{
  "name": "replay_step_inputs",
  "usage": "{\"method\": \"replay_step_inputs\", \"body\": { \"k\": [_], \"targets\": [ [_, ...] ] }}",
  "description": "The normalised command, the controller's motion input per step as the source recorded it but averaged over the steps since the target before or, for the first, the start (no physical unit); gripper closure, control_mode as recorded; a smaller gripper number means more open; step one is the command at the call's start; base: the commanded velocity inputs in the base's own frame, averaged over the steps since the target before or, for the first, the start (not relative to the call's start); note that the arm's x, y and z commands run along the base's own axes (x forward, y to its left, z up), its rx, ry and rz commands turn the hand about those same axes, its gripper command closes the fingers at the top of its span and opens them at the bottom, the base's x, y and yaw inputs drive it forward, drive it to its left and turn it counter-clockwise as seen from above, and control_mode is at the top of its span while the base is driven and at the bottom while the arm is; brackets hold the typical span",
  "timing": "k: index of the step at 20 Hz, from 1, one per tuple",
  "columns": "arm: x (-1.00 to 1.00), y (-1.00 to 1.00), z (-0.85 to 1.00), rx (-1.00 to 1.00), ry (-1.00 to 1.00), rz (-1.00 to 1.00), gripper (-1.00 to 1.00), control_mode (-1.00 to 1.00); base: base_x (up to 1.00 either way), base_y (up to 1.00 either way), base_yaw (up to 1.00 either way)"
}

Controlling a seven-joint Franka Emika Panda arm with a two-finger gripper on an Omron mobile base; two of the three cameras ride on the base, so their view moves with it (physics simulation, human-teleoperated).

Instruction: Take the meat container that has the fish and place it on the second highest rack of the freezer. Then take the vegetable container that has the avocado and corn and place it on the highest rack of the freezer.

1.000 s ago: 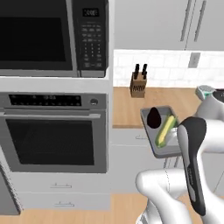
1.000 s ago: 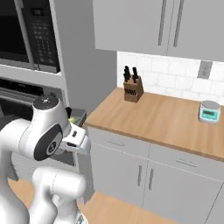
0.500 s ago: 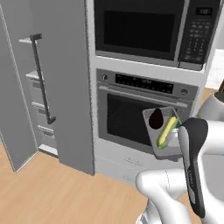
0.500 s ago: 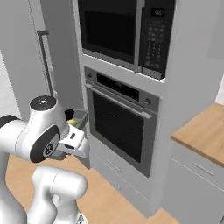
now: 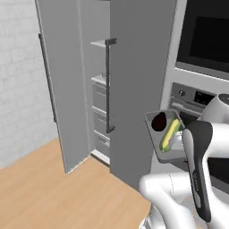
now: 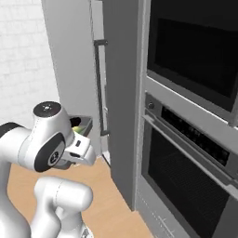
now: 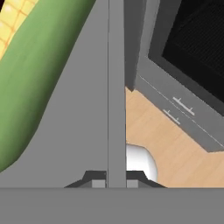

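- I see the two-finger gripper (image 7: 116, 183) closed together on the thin wall of the shallow grey vegetable container (image 5: 154, 144); in the hand view this wall stands as a narrow upright band between the two dark finger tips.
- The container is held in the air in front of the arm, level, not resting on any surface.
- Inside it lie the yellow corn cob with green husk leaves (image 5: 170, 135) and the small dark pear-shaped avocado (image 5: 158, 122); the avocado is at the end of the tray nearer the freezer, and the corn is beside it.
- In the hand view the green husk of the corn is very close, on the left of the tray wall.
- The tall grey freezer (image 5: 134, 80) stands open, its door with the long black bar handle (image 5: 47, 78) swung to the left.
- Light grey inner shelves (image 5: 100, 43) and grey drawers (image 5: 101, 118) show in the gap.
- The container is in front of the freezer, with the black-fronted wall oven (image 6: 195, 181) to the right, well apart from the shelves.
- The wooden floor (image 5: 53, 188) is below.
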Motion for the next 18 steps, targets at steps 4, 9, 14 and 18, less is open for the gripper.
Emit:
{"method": "replay_step_inputs", "body": {
  "k": [4,9,14,18],
  "targets": [
    [0.0,0.0,0.0,0.0,0.0,0.0,1.0,1.0,1.0,0.25,0.26],
    [0.0,0.0,0.0,0.0,0.0,0.0,1.0,1.0,0.94,0.41,0.07],
    [0.0,0.0,0.0,0.0,0.0,0.0,1.0,1.0,0.79,0.86,-0.31],
    [0.0,0.0,0.0,0.0,0.0,0.0,1.0,1.0,0.84,0.62,-0.48]
  ]
}}
